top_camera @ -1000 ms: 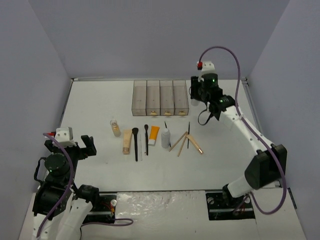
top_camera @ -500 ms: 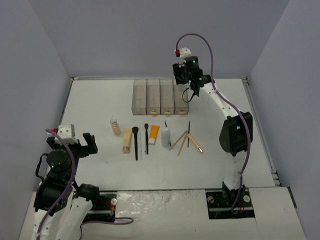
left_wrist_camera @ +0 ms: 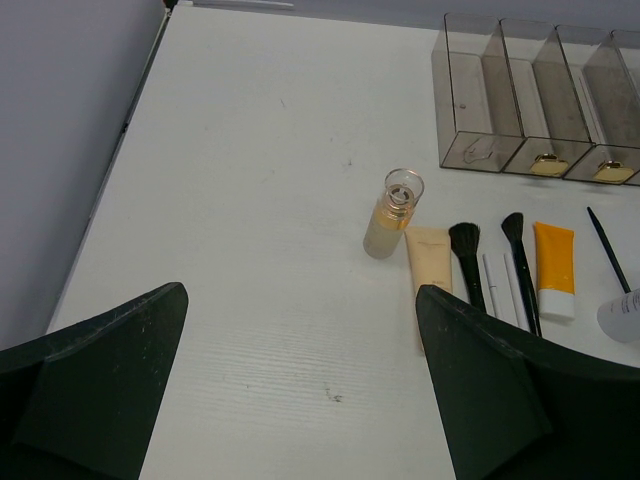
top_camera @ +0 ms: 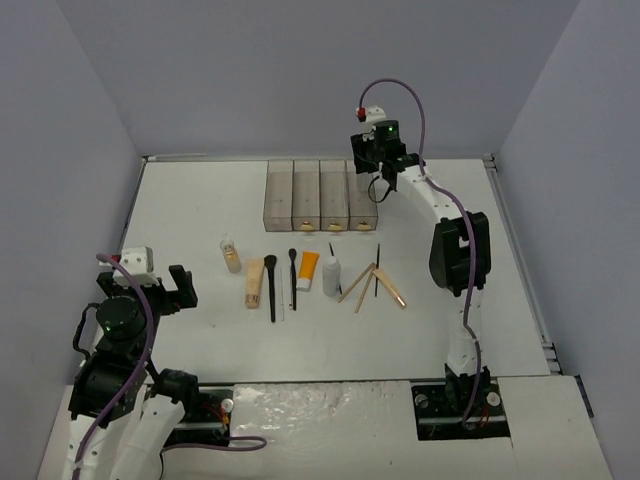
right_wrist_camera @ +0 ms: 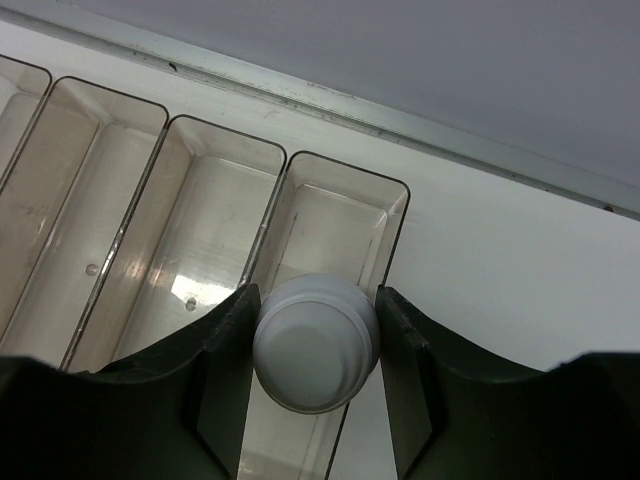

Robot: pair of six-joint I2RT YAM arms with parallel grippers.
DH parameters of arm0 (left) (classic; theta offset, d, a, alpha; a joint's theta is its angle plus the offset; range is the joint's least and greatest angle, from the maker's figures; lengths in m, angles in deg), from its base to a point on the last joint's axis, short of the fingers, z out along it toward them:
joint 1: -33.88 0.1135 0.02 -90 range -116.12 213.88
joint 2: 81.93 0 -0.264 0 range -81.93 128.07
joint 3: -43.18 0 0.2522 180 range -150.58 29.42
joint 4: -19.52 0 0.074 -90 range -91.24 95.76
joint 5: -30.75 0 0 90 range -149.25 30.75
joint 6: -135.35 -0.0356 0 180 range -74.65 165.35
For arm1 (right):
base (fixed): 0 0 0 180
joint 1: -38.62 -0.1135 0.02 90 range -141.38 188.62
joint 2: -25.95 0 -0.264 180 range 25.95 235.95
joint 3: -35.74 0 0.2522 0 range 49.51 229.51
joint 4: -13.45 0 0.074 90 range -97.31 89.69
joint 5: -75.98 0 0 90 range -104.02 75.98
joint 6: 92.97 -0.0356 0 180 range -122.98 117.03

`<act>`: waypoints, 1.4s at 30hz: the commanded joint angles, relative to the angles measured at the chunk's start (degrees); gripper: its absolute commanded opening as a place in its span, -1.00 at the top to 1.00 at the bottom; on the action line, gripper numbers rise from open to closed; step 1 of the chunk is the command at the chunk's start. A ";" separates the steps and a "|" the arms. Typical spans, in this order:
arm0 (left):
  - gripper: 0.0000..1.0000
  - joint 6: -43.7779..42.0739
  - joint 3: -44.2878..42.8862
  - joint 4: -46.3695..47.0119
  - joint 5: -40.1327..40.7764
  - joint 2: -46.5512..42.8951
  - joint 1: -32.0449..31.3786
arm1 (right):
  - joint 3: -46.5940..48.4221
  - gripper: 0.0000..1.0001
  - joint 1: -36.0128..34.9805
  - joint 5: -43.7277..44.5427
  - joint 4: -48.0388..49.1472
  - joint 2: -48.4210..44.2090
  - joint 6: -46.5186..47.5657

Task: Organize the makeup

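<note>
The makeup lies in a row at mid table: a beige bottle [top_camera: 231, 254], a beige tube [top_camera: 254, 282], two black brushes [top_camera: 271, 285], an orange tube [top_camera: 308, 270], a white bottle [top_camera: 331, 276], thin black pencils [top_camera: 377, 268] and tan sticks [top_camera: 357, 283]. My right gripper [top_camera: 375, 165] is shut on a round white bottle [right_wrist_camera: 316, 343], held over the rightmost compartment of the smoky box [right_wrist_camera: 345, 180]. My left gripper [top_camera: 150, 285] is open and empty at the near left, short of the beige bottle [left_wrist_camera: 395, 212] and beige tube [left_wrist_camera: 430, 260].
The four-compartment box [top_camera: 320, 195] stands at the back centre, with small gold items at its near ends. Grey walls close in the table on the left, back and right. A metal rail [right_wrist_camera: 400, 120] runs behind the box.
</note>
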 commanded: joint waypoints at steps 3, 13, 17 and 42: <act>-0.94 -0.36 -1.55 3.74 -0.47 2.25 0.06 | 5.64 1.00 1.18 -4.02 7.94 0.34 -1.14; -0.94 -0.43 -1.48 3.83 -1.01 2.44 0.34 | 7.83 1.00 0.91 -3.51 8.10 4.17 -1.12; -0.94 -0.44 -1.48 3.83 -1.10 2.35 0.34 | 7.99 1.00 0.91 -2.58 8.10 5.12 -0.95; -0.94 -0.28 -1.48 3.83 -1.19 0.41 0.34 | -8.20 -1.00 -1.79 -2.26 7.82 -19.67 -0.21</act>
